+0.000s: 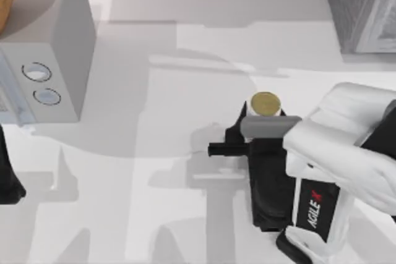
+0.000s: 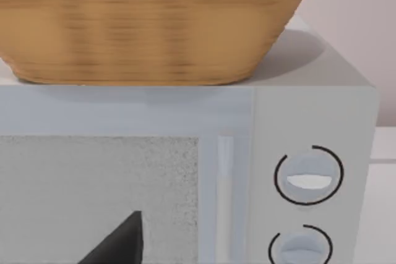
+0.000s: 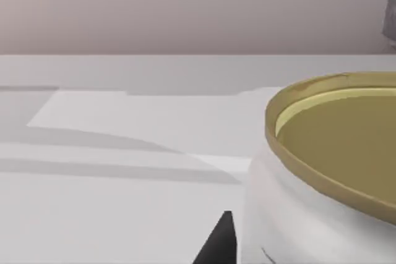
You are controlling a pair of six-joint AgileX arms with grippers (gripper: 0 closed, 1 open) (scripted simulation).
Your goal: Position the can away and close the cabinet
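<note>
At the table's (image 1: 154,214) far left our left arm sits parked at the edge, near the pale grey box (image 1: 55,47) with two round dials. Its wrist view looks at that box's front, with a woven basket (image 2: 148,23) resting on top; whether the left claw is open or closed we cannot tell. Near the middle, a little right, the can (image 1: 265,104) stands upright on the table, gold top showing. Our right claw (image 1: 247,131) is at the can, one dark finger (image 1: 235,129) just beside its left side, but we cannot tell how far the claw has closed. At the far right corner stands the cabinet (image 1: 359,4), well apart from the can.
</note>
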